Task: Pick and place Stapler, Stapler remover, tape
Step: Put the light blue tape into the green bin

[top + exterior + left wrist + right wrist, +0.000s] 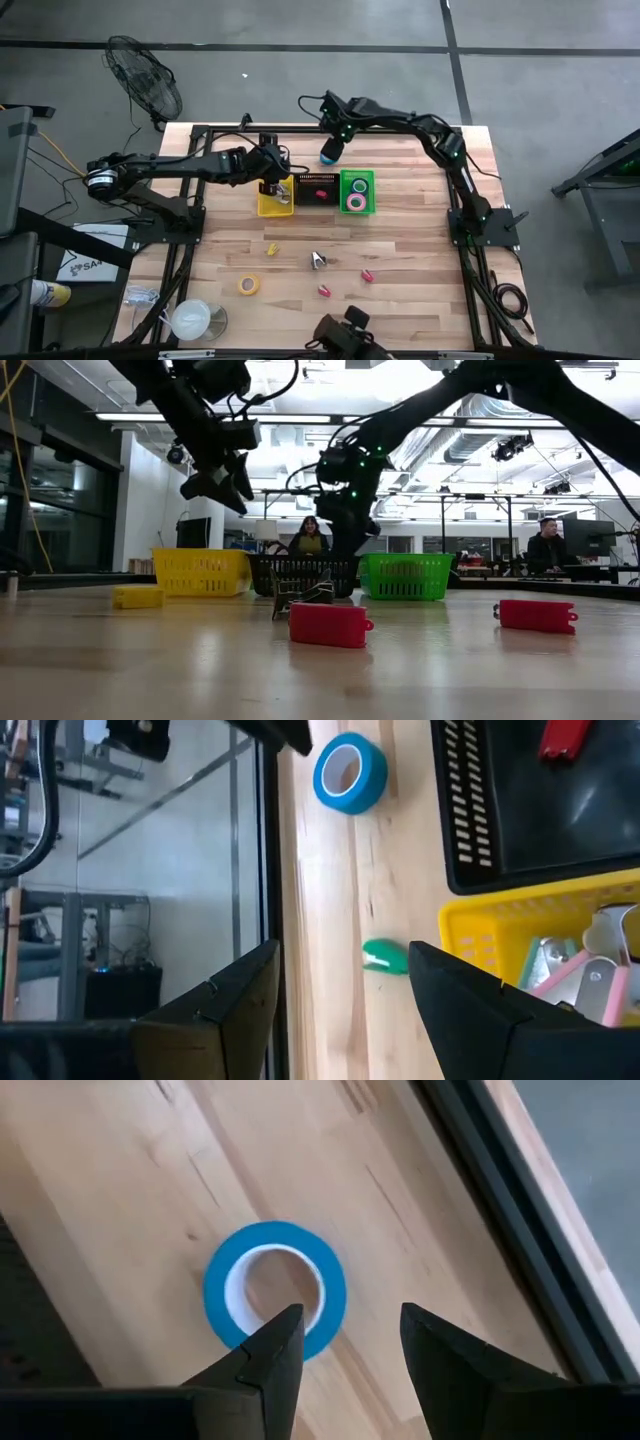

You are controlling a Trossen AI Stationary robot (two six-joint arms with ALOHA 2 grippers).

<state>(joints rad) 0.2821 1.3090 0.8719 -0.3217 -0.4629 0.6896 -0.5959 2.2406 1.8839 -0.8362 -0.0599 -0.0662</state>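
Tape was your concern: the blue roll (275, 1292) lay flat on the table (420, 260), hole up, behind the black bin (318, 188), directly under your right gripper (345, 1342). Its fingers stood apart and empty, one tip over the ring's hole and the other just outside its rim, so a straight descent would have straddled the wall of the roll. Your left gripper (345, 995), jaws also apart and empty, hovered by the yellow bin (500, 935), farther from that roll.
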